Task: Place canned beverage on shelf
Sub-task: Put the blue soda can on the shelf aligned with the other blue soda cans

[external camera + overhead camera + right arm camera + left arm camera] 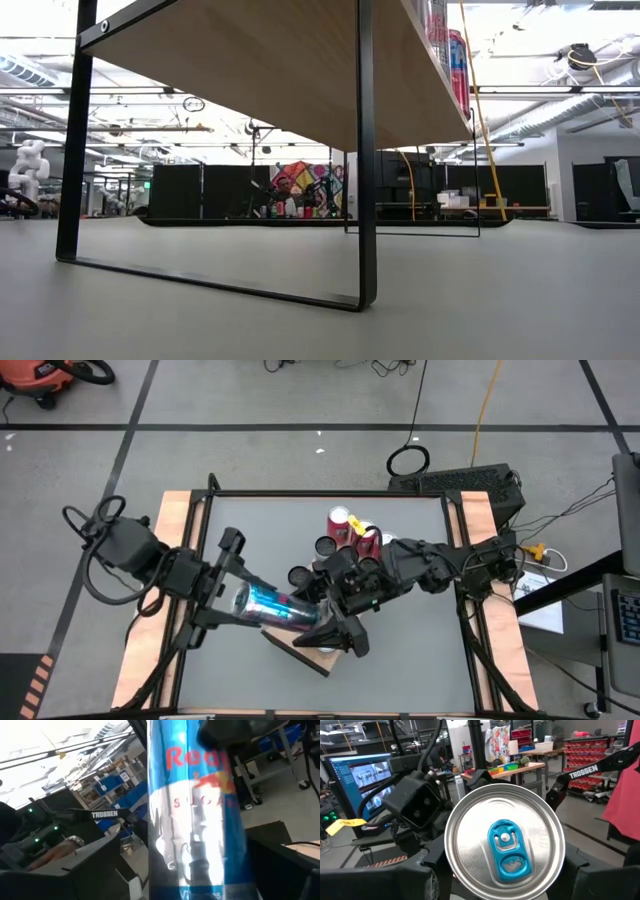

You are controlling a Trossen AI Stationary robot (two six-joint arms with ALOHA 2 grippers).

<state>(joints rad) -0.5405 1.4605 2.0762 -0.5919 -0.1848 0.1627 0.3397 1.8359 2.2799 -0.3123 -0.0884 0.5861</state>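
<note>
A blue and silver can [268, 603] lies level in the air above the middle of the table, with my left gripper [248, 601] shut on it. In the left wrist view its silver top with a blue tab [506, 851] faces the camera. My right gripper [326, 626] is open at the can's other end. Its fingers stand on either side of the can's body [197, 820]; I cannot tell whether they touch it. The shelf [250, 70] stands on black legs on the tabletop. One corner [300, 652] shows below my right gripper. My left gripper pinches the can's side walls just behind its top rim [449, 854] between its two fingers [422, 877]. The fingers come level from the table's left and lie along the can. The can is lifted clear and lies level, its top toward my left arm.
Two red cans [340, 522] [368, 542] stand on the shelf's far part, also seen on its top in the low view [455, 60]. The shelf's black leg frame [366, 200] rests on the grey tabletop. Wooden rails [170, 520] run along the table's left and right sides.
</note>
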